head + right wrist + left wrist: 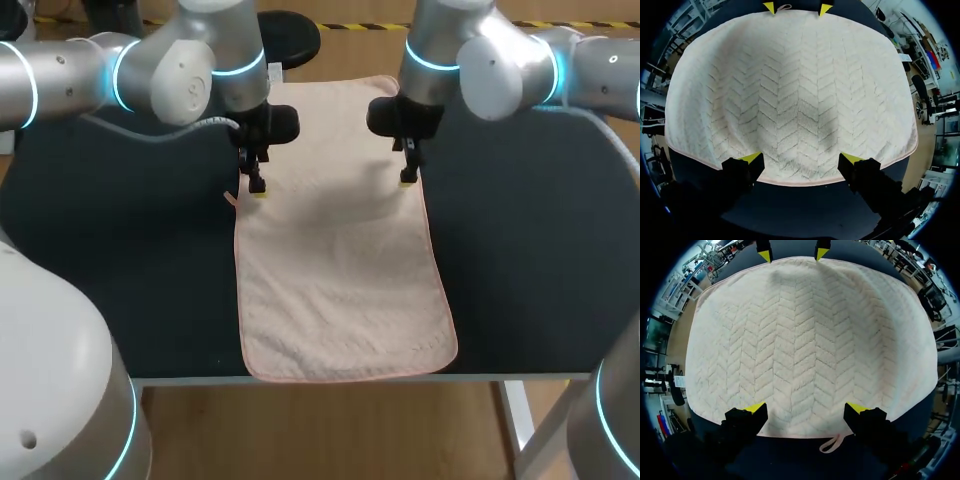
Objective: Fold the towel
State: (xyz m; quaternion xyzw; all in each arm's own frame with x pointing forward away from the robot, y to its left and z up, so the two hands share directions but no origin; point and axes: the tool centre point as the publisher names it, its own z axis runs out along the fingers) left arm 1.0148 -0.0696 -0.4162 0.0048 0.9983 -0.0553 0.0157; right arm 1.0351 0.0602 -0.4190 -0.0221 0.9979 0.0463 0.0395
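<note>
While lying flat, lengthwise on dark table (pixel 120 280), pale-pink towel (pixel 340 270) showed herringbone weave, pink trim, small loop (pixel 832 444) at L edge. L gripper (pixel 257 190) sat at towel's L edge, R gripper (pixel 408 180) at R edge, both spread wide.

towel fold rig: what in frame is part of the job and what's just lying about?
Job:
- towel, spread lengthwise on the table
- left gripper, open, at the towel's left long edge
- right gripper, open, at its right long edge

Lying about:
- dark table only; it bears the towel
</note>
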